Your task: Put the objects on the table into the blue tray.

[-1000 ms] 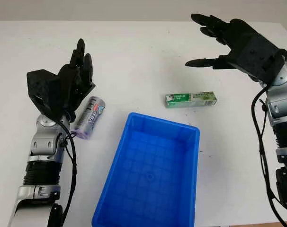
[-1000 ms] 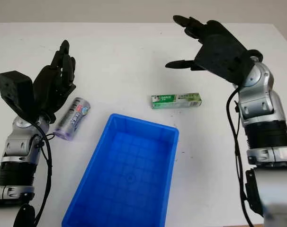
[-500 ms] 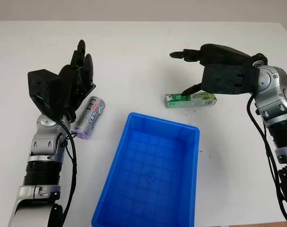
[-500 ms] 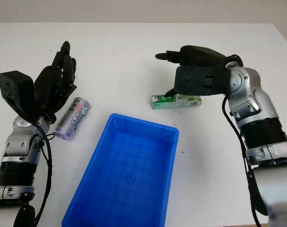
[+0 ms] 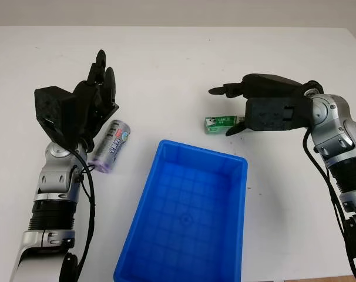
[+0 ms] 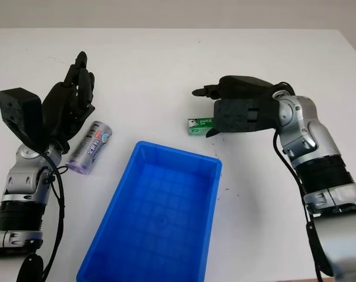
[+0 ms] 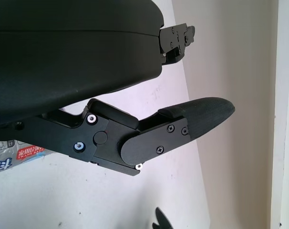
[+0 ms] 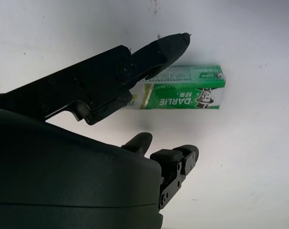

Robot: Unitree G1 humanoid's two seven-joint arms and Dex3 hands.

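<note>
Toothpaste box [image 8: 182,93]: "DARLIE" print readable at right hand [image 5: 266,110], fingers [image 8: 159,52] unclosed.

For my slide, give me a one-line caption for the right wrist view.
Right hand, open, poised over the green toothpaste box lying on the white table.

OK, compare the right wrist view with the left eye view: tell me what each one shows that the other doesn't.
Right wrist view alone: a close-up of the DARLIE lettering on the green toothpaste box.

Left eye view alone: the blue tray, the purple-capped tube on the table, and the left hand, open, raised beside that tube.

Both: the right hand, open, fingers bracketing the box without closing on it.
</note>
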